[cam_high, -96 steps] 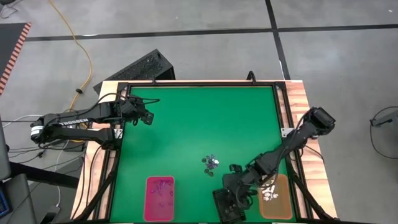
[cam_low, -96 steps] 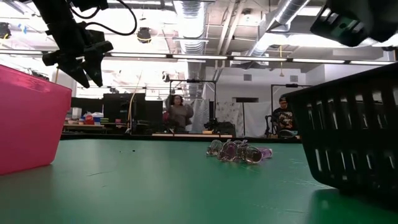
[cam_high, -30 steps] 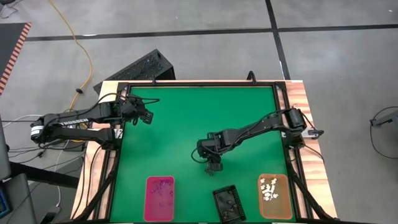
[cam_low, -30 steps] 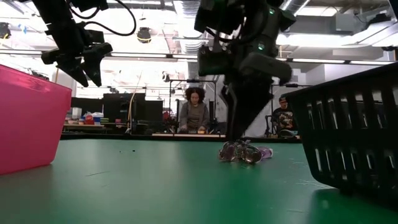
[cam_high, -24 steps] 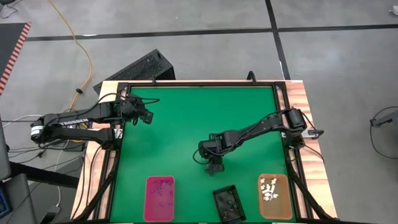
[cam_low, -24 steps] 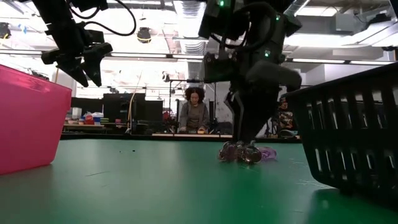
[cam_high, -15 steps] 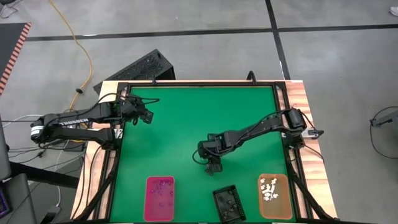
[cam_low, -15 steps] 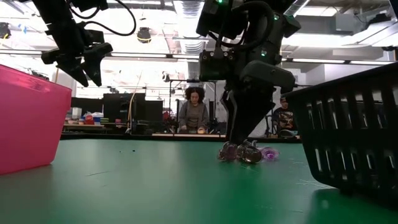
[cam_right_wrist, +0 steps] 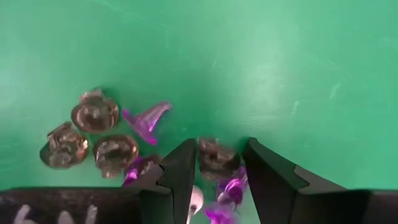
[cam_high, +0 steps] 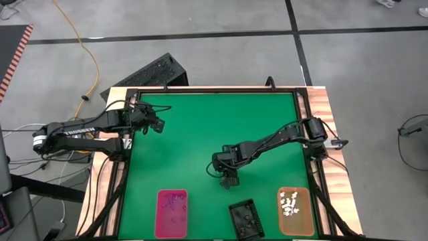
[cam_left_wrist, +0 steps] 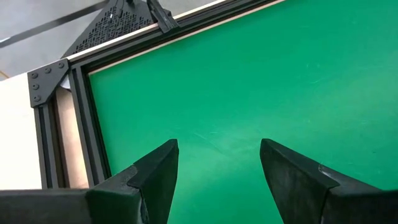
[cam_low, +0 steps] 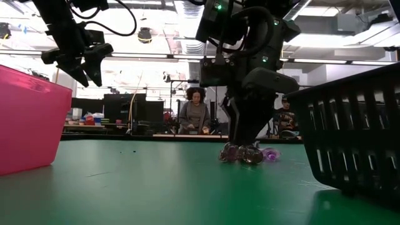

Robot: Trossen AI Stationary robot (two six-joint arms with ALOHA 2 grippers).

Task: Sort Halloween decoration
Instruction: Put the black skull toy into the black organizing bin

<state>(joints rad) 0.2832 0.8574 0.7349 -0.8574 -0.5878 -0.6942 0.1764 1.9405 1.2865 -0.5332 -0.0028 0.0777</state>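
Right gripper (cam_right_wrist: 219, 163) fingers (cam_right_wrist: 180, 171) are down at the desk (cam_high: 200, 134), straddling one brownish trinket (cam_right_wrist: 216, 157) with small gaps either side, so closing in but not yet pinching by the look of it. That piece sits at the edge of the remaining trinket pile (cam_right_wrist: 112, 134): a few more brownish ones and some purple ones (cam_right_wrist: 146, 118), bunched together mid-desk, just beside the fingertips. Judgement: these are tiny hard plastic, near weightless, probably slick, so they will skid or flick away if one finger lands first; best to take it across its widest part, low against the desk, squeezing gently. Neighbours are near enough to get dragged along. Near edge of the desk holds the pink tray (cam_high: 172, 213), the black tray (cam_high: 245, 218) and the orange tray (cam_high: 295, 210), the orange one with white pieces in it. Left gripper (cam_left_wrist: 217, 168) idles above the far left corner, fingers spread, nothing between them
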